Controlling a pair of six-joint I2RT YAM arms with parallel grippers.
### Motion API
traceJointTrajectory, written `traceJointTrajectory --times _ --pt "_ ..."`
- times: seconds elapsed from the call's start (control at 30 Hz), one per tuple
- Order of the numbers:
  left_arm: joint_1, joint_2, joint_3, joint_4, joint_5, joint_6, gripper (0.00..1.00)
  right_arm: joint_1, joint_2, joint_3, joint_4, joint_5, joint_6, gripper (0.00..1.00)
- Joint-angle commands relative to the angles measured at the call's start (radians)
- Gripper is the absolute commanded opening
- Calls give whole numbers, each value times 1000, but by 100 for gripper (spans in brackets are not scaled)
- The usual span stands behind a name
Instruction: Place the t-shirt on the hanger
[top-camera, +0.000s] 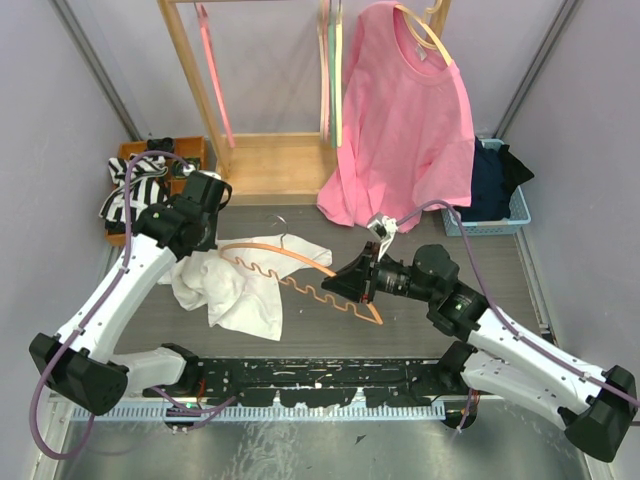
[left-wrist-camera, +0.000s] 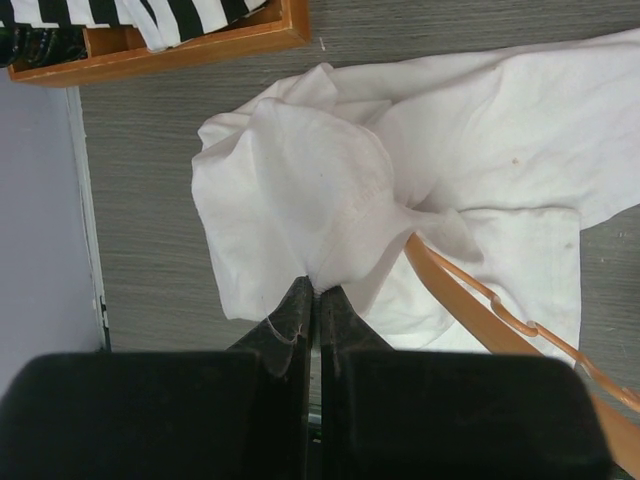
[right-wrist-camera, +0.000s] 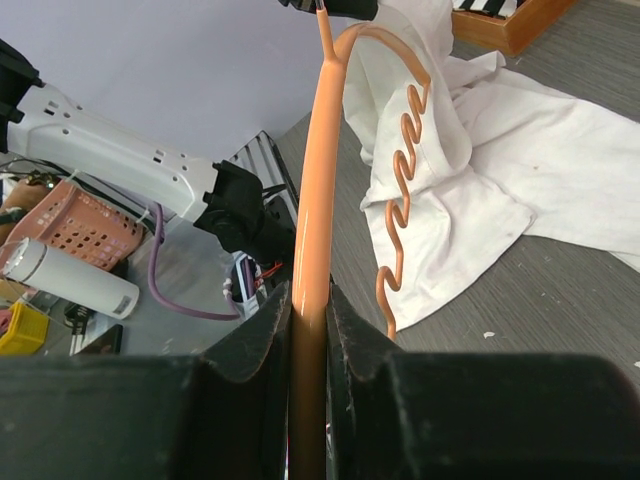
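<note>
Lilac walls (top-camera: 50, 120), grey table (top-camera: 300, 338) bearing crumpled t-shirt (top-camera: 235, 290)

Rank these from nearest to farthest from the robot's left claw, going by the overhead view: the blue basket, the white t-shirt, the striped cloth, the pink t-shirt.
1. The white t-shirt: pinched in the left claw itself, mid-table.
2. The striped cloth: back left corner.
3. The pink t-shirt: hanging at the back, right of centre.
4. The blue basket: far right side.

Grey wood-grain table (top-camera: 300, 340), crumpled white t-shirt (top-camera: 240, 295), orange wooden tray (top-camera: 185, 148), blue basket (top-camera: 520, 212), wooden rack base (top-camera: 275, 165)
</note>
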Motion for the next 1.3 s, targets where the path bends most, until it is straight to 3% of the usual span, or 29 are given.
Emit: traceJointTrajectory --times 0.0,0.5,1.0,1.27 --pt "-2 -23 -4 -13 -20 17 8 -1 18 80 87 17 -33 1" --pt "-2 -13 -1 -7 -14 19 8 0 -7 119 68 10 -43 1" --pt "-2 -21 84 -40 55 -3 9 -1 95 13 333 -81 106 1" --pt "-3 -48 158 -80 160 -52 8 -1 174 15 418 -87 110 1"
